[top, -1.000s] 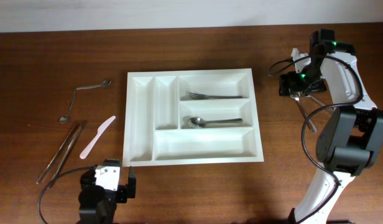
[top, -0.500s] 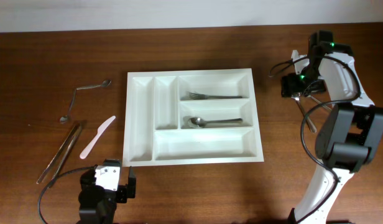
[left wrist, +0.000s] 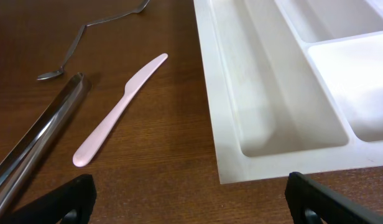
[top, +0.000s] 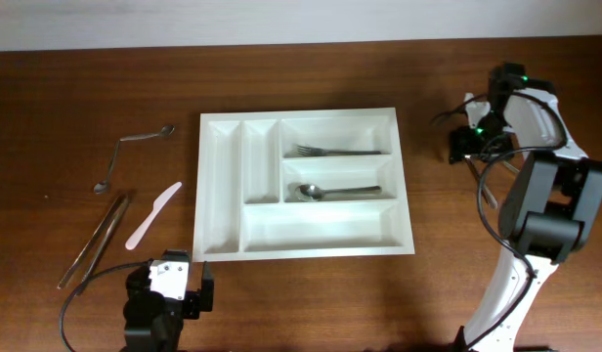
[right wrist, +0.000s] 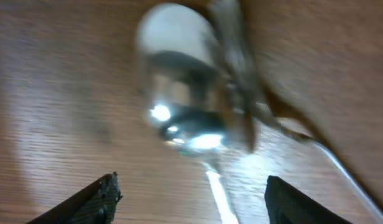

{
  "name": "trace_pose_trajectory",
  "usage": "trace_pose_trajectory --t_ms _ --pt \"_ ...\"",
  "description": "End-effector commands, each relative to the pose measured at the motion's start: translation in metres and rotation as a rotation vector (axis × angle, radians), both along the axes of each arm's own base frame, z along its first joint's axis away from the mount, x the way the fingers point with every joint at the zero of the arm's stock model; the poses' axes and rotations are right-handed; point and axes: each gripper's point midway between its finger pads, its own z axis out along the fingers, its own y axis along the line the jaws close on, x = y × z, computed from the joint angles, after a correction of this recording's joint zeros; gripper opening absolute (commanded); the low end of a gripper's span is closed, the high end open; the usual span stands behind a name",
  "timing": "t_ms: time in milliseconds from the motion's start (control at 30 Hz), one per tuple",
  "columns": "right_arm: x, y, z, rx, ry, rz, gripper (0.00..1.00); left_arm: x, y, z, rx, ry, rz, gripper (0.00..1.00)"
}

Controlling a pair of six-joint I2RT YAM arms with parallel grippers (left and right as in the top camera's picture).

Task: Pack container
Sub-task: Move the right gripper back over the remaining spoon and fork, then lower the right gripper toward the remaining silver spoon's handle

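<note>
The container, a white cutlery tray, lies mid-table; its near-left corner shows in the left wrist view. A fork lies in its upper short compartment and a spoon in the lower short one. My right gripper is open, low over loose metal cutlery right of the tray. Its wrist view is blurred and shows a shiny spoon bowl just ahead of the open fingers. My left gripper is open and empty near the front edge.
Left of the tray lie a pink plastic knife, metal tongs and a bent spoon. The tray's two narrow compartments and its long one hold nothing.
My right gripper has moved down and nearer the cutlery on the table. The left arm has not moved.
</note>
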Motion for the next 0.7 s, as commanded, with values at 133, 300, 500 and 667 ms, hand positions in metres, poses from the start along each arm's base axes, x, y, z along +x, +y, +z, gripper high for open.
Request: trace_pose_trajectory --t_ms 133,300,500,667 --pt "-0.008 -0.018 -0.004 0.026 0.008 -0.062 0.67 0.000 0.001 -0.001 0.015 0.000 -0.004 0.99" --pt "-0.005 -0.015 -0.004 0.035 -0.002 -0.055 0.65 0.000 0.001 -0.001 0.015 0.000 -0.004 0.99" --pt "-0.002 -0.006 -0.005 0.048 -0.008 -0.038 0.61 0.000 0.001 -0.001 0.015 0.000 -0.004 0.99" --pt "-0.003 -0.008 -0.011 0.017 -0.009 0.030 0.62 0.000 0.001 -0.001 0.015 0.000 -0.004 0.99"
